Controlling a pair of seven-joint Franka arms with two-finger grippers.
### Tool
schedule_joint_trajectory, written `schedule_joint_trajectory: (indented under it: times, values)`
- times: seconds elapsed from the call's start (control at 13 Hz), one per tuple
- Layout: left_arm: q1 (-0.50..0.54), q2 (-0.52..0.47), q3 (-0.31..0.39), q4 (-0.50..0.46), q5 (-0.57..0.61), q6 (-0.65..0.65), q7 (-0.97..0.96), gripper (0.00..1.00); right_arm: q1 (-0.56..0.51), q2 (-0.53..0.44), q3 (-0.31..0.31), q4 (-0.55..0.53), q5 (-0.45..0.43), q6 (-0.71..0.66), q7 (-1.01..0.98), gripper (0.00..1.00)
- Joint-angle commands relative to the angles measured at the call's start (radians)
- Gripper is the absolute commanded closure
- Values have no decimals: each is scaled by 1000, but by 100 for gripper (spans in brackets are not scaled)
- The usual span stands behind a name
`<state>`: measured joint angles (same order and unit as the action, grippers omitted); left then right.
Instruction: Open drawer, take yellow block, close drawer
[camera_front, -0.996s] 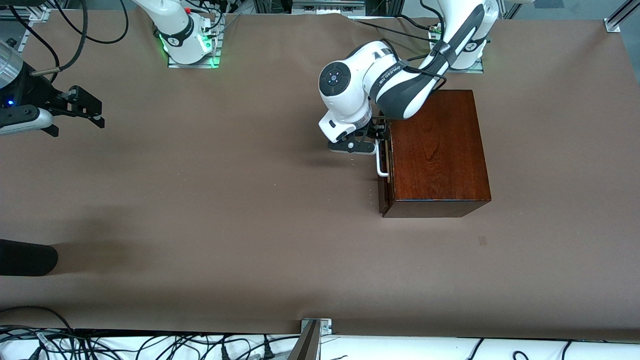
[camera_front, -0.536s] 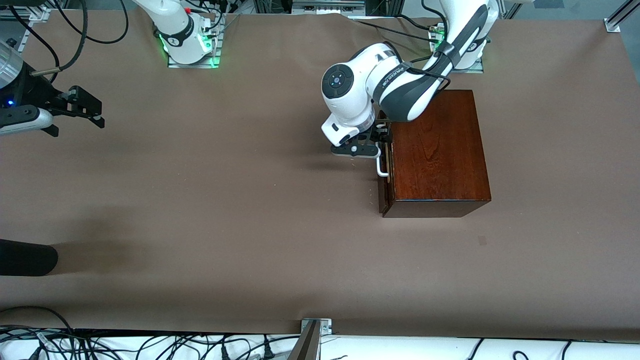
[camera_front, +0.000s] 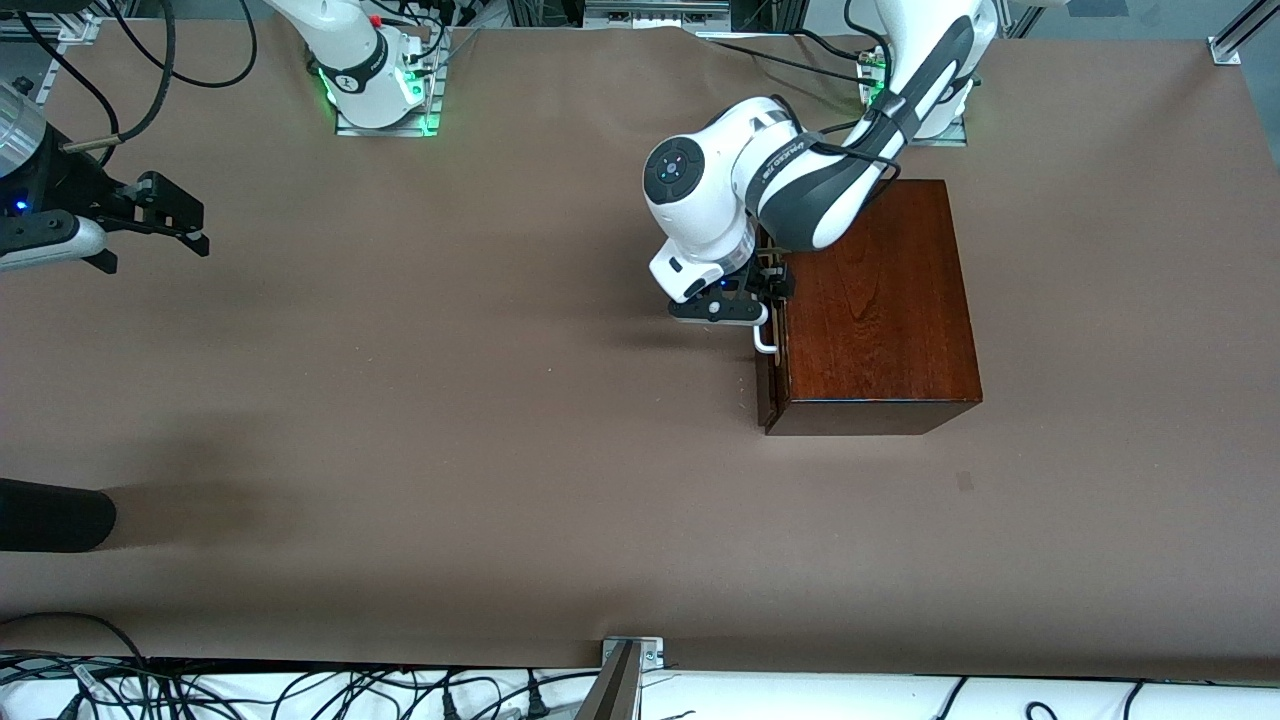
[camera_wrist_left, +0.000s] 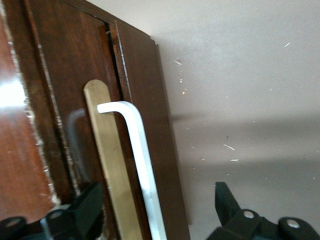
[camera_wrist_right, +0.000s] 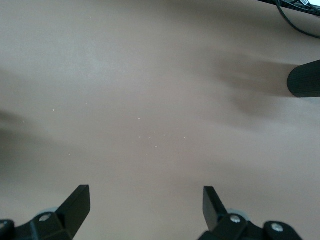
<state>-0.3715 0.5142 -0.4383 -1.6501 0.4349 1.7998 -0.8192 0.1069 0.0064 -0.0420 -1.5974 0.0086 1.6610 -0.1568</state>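
Note:
The dark reddish-brown wooden box stands toward the left arm's end of the table. Its drawer is pushed in, and the white bar handle faces the right arm's end. My left gripper is open at that handle. In the left wrist view the handle runs between the two black fingers, with a gap on each side. My right gripper waits open over bare table at the right arm's end, with nothing between its fingertips. The yellow block is hidden.
A brass strip lies on the drawer front under the handle. A black cylinder pokes in over the table edge at the right arm's end, nearer the front camera. Brown paper covers the table.
My left gripper has slid along the drawer front toward the front camera, farther onto the handle. The right arm has not moved.

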Motion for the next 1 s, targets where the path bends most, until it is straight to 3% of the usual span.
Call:
schedule_joint_trajectory:
  times: [0.0,0.92]
  values:
    - [2,10,-2,-39,36,45,-58,0,-1,4,1,17,-12,-18,-3,0]
    - [-32,49,-2,-54,38,95,-159,0,-1,4,-1,17,-12,-18,-4,0]
